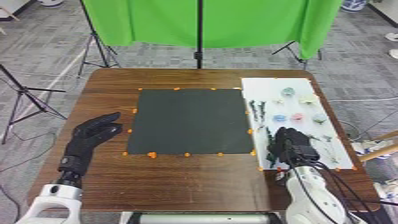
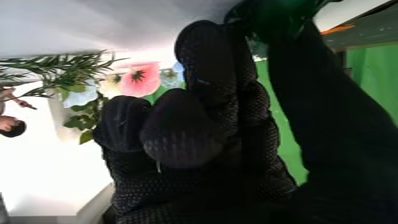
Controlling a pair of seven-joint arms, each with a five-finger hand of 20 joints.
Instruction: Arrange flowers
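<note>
Early stage of flower arranging: the right hand (image 1: pixel 294 145) has thumb and fingers closed on a dark green sprig (image 2: pixel 275 20), loose flowers (image 1: pixel 298 118) lie unarranged beyond those fingers on the white board (image 1: pixel 259 84), and the left hand (image 1: pixel 87 137) is open.

The brown wooden desk (image 1: pixel 178 182) stands on grey flooring (image 1: pixel 160 56). Beyond its far edge hangs a green curtain (image 1: pixel 142 22), crossed by 1 black upright pole (image 1: pixel 200 30). 2 black tripods stand left of the desk. 1 blue-and-white ceramic piece (image 1: pixel 354 5) sits at the head view's top right.
</note>
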